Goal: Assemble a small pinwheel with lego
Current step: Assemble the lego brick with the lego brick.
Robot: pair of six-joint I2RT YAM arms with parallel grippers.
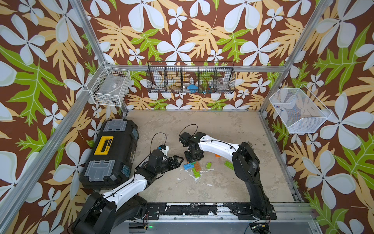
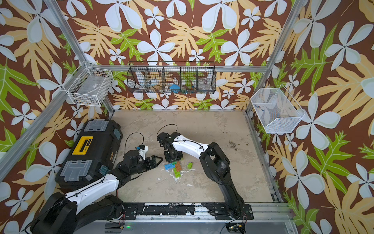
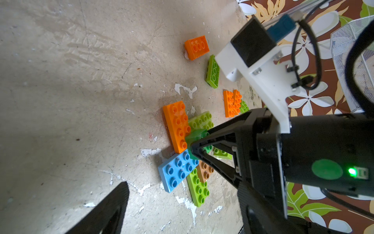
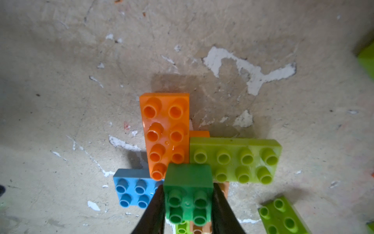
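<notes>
The right tool (image 4: 188, 187) gripped the dark green brick (image 4: 188, 176) over the hub of the pinwheel (image 1: 191, 167) at the middle of the table (image 1: 222, 131), the left tool (image 1: 176, 163) hung open at its nine o'clock, and I judged a crooked press might shove the orange brick (image 4: 165, 129) and blue brick (image 4: 131, 190) out of joint.

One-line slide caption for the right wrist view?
Right gripper clamps a dark green square studded brick at the hub of an orange studded plate, lime green plate and blue plate.

The orange brick (image 4: 165, 129), lime brick (image 4: 234, 160), blue brick (image 4: 131, 192) and dark green brick (image 4: 189, 194) are seen. The wall (image 1: 202, 30) is patterned with flowers.
</notes>
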